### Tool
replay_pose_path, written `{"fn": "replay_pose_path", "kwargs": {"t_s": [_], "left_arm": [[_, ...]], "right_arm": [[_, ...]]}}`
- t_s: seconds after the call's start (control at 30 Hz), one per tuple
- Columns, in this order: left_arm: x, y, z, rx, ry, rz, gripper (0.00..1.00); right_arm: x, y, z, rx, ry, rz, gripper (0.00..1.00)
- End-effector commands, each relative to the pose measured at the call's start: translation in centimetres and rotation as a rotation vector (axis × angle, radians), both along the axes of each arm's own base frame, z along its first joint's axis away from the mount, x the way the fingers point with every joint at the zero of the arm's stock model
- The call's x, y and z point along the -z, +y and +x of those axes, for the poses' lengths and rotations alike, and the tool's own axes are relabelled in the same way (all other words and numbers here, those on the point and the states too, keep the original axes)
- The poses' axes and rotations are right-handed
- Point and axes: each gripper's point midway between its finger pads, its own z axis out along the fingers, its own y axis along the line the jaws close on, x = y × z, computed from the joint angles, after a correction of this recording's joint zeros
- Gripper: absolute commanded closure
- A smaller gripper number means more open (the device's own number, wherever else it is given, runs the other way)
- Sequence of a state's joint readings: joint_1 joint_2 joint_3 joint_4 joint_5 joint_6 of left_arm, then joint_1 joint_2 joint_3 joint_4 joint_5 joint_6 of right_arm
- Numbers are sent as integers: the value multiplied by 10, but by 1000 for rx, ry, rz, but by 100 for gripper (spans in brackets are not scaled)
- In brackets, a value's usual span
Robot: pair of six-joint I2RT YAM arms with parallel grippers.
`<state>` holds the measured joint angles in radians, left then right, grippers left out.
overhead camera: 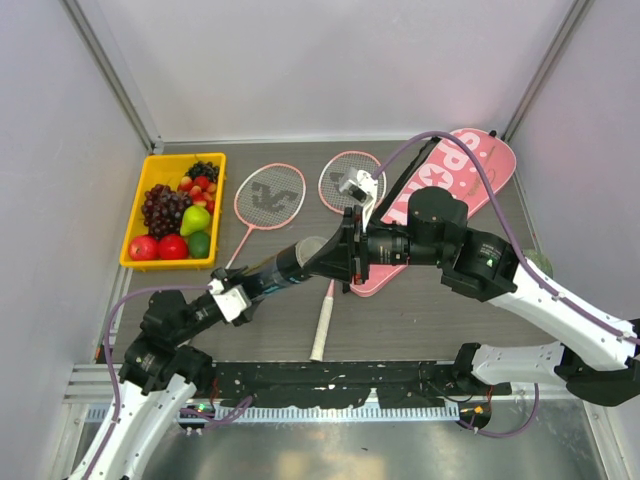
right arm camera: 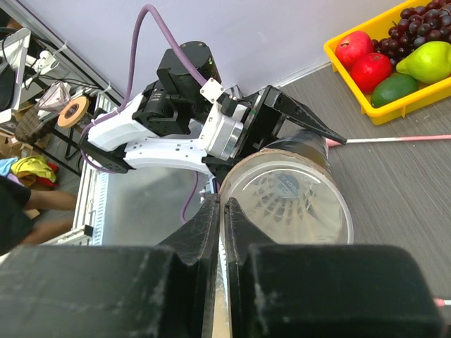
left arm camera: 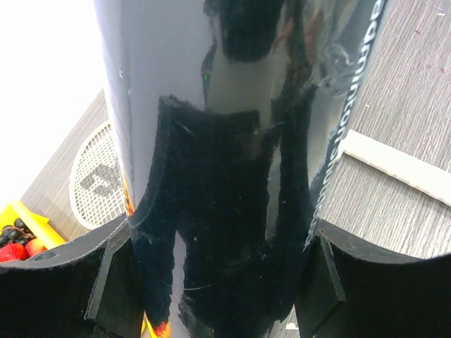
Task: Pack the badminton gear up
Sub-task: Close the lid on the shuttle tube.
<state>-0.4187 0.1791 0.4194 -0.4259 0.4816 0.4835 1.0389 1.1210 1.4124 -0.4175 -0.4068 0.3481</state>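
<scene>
My left gripper [overhead camera: 258, 280] is shut on the long dark tube [overhead camera: 290, 265] and holds it off the table, pointing up and to the right. In the left wrist view the tube [left arm camera: 211, 141] fills the gap between the fingers [left arm camera: 113, 282]. My right gripper [overhead camera: 346, 255] is at the tube's far end. In the right wrist view it [right arm camera: 224, 204] is pinched on the rim of the tube's clear lid [right arm camera: 310, 232], and the white shuttlecock [right arm camera: 289, 201] shows inside. Two pink rackets [overhead camera: 270, 195] [overhead camera: 350, 180] lie on the table. The pink bag [overhead camera: 455, 180] lies at the back right.
The yellow fruit tray [overhead camera: 132, 225] stands at the back left; it also shows in the right wrist view [right arm camera: 394, 113]. A white racket handle [overhead camera: 322, 320] lies under the tube. The green netted ball [overhead camera: 540, 262] sits at the right edge. Walls close in on three sides.
</scene>
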Motion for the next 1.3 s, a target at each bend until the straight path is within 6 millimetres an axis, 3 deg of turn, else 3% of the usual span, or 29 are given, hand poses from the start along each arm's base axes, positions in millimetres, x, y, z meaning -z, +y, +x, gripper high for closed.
{"fn": "replay_pose_path", "kwargs": {"t_s": [0.0,0.27,0.4,0.5,0.63,0.7,0.77,0.87,0.9,1.07,1.27], "left_arm": [[-31,-8,0,44,-123,-53,100],[-32,-8,0,45,-125,-57,100],[-32,-10,-3,58,-123,-65,100],[-31,-11,-3,63,-124,-75,100],[-31,-11,-3,64,-120,-76,100],[-31,-11,-3,64,-119,-77,100],[-31,-11,-3,62,-119,-79,100],[-32,-11,-3,64,-117,-80,100],[-33,-11,-3,64,-118,-83,100],[-32,-12,-3,64,-111,-90,100],[-34,-12,-3,65,-108,-94,100]], "right_arm": [[-20,-1,-3,-4,-17,68,91],[-37,3,-10,-45,-12,148,94],[-32,4,-7,-33,-10,142,94],[-48,-1,-6,-11,-31,171,93],[-80,-15,-6,27,-77,215,74],[-88,-25,-5,61,-92,225,65],[-88,-35,-3,101,-107,222,62],[-74,-44,6,168,-114,168,55],[-66,-47,10,198,-103,139,43],[-37,-61,29,325,-87,28,41],[-20,-45,28,275,-46,-36,41]]}}
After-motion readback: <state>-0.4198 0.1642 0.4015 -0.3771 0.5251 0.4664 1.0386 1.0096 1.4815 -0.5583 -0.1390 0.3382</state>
